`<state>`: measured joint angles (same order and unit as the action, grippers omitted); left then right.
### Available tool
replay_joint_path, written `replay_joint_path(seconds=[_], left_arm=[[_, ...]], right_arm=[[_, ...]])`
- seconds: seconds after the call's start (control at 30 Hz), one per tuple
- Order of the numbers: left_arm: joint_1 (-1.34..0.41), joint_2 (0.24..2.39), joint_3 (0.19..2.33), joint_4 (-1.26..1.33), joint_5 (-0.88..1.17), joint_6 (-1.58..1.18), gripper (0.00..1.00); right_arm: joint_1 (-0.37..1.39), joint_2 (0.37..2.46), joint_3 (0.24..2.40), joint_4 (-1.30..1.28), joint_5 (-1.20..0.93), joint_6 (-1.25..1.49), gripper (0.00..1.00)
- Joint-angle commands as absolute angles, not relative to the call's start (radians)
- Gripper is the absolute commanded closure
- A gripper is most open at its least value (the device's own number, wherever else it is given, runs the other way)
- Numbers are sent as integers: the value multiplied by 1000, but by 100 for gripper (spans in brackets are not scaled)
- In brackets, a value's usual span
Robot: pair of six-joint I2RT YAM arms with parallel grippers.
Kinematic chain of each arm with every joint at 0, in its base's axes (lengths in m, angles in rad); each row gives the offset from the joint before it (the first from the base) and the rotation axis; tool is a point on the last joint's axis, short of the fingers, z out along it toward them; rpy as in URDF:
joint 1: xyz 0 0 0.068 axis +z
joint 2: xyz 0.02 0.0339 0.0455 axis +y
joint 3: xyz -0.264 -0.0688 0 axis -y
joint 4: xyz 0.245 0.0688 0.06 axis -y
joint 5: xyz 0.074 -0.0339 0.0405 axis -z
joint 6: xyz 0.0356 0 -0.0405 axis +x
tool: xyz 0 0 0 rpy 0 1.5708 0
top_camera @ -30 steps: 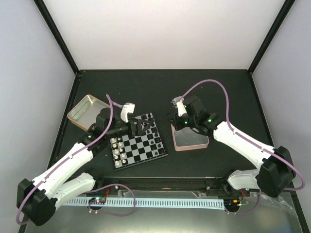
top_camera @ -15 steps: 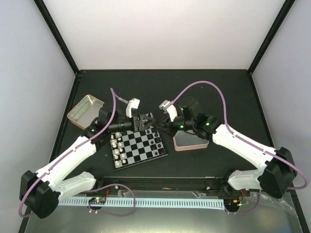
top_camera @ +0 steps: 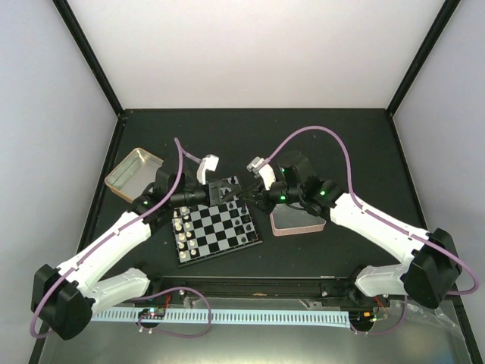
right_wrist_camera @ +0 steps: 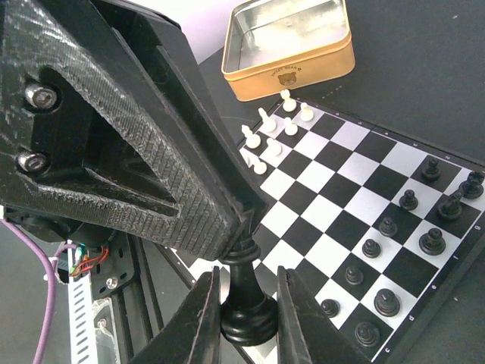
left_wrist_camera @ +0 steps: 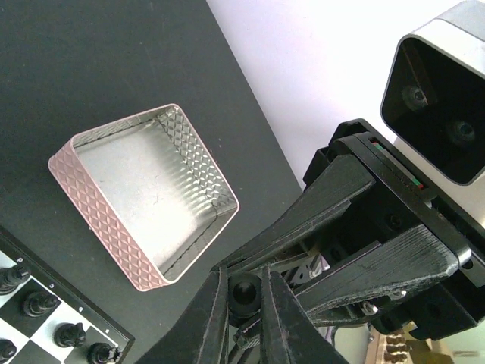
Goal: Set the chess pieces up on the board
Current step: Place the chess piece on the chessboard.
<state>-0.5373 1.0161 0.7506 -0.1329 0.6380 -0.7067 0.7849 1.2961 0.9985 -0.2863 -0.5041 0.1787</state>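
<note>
Top external: one board [top_camera: 218,229], one gold tin [top_camera: 136,171], one pink tin [top_camera: 294,221].

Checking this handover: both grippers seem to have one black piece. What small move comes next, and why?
Probably open the right gripper: its fingers pinch the base of the black piece while the left gripper is shut on its top, by the board; the left could then place it.

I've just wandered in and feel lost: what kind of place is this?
Probably a robot test booth: plain white walls box in a black table with two robot arms bolted on, working over a chessboard.
</note>
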Motion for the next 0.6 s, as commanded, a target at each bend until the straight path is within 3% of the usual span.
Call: replay_joint_path(seconds=[0.0,0.03,0.27,0.43,0.57], left_arm=[[-532,1027,800,-132,670,-692,97],[-532,1024,801,-135,660,-686,98],[-532,995,796,-202,525,-603,98],[-532,999,771,-223,388,-515,97],[-540,1053,774,-230,281,-471,97]], right_arm=[[791,1297,1032,-268,-521,167,88],[791,1294,1031,-262,-520,175,86],[790,1253,1011,-292,-427,270,47],[791,1160,913,-279,-350,376,33],[791,1059,839,-267,-263,452,30]])
